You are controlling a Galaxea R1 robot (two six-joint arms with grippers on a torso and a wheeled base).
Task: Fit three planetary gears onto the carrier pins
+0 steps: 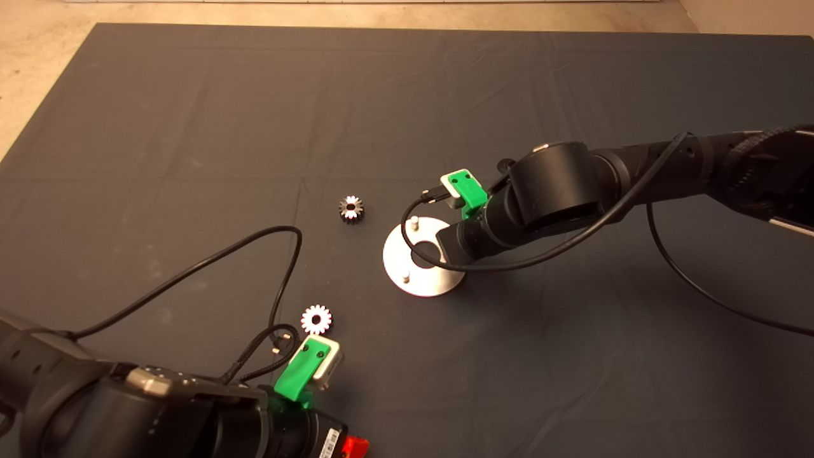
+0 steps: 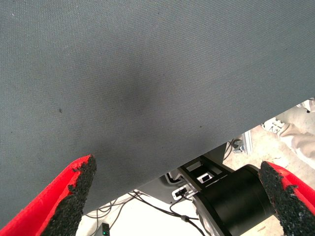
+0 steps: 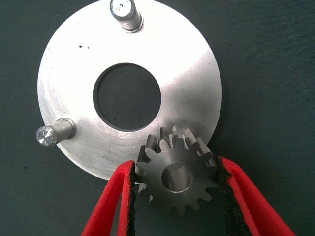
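Note:
The round shiny disc point(image 3: 74, 73) lies on the mat, with two carrier pins point(image 3: 126, 14) point(image 3: 51, 132) standing bare on it. My right gripper point(image 3: 175, 164) is shut on one planetary gear point(image 3: 177, 177), held flat over the disc's rim. The spot under this gear is hidden. In the head view the right arm point(image 1: 553, 184) covers the right part of the disc point(image 1: 407, 254). Two more gears lie loose on the mat: a dark one point(image 1: 351, 209) left of the disc and a bright one point(image 1: 316, 319) nearer the front. My left gripper point(image 2: 179, 191) is open near the mat's front edge.
Black cables point(image 1: 280, 254) loop over the mat by the left arm and around the right wrist point(image 1: 483, 264). Past the mat's edge, the left wrist view shows the robot's base point(image 2: 231, 196) and pale floor.

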